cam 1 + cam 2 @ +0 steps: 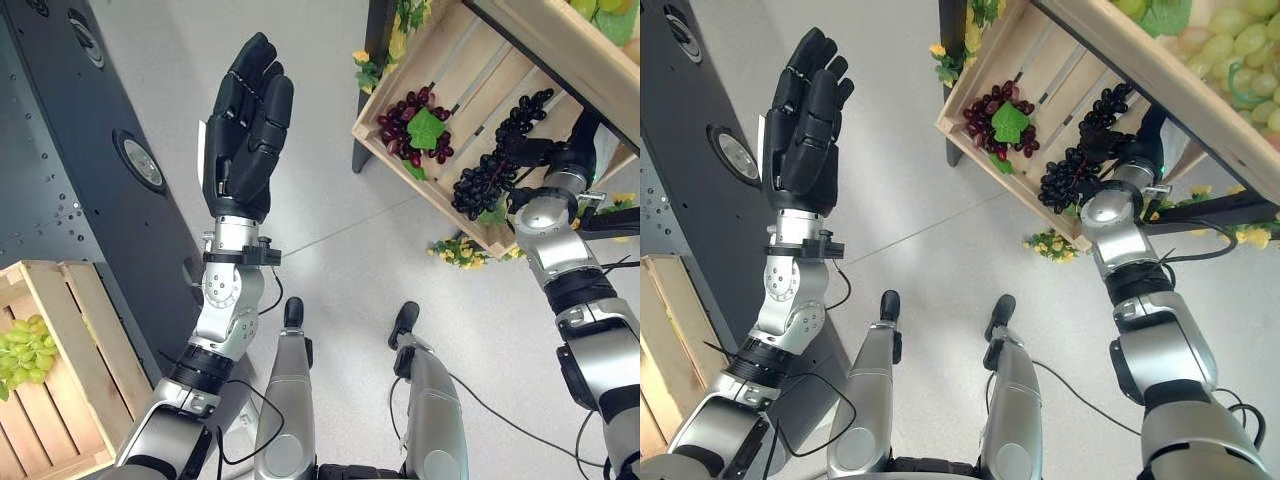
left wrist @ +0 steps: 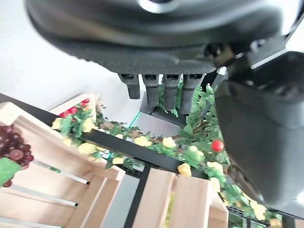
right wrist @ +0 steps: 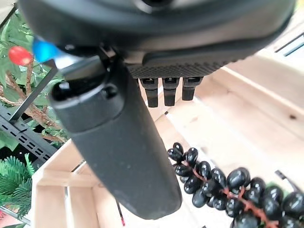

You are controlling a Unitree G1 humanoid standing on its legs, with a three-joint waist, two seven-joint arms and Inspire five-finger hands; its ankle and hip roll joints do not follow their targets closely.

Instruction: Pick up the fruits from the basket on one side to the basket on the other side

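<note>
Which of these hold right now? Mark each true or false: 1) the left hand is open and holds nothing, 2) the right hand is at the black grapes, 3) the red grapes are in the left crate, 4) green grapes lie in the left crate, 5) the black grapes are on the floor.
1) True: the left hand is raised, fingers straight, nothing in it.
2) True: the right hand is at the black grapes.
3) False: the red grapes lie in the right crate.
4) True: green grapes lie in the left crate.
5) False: they are in the right crate.
</note>
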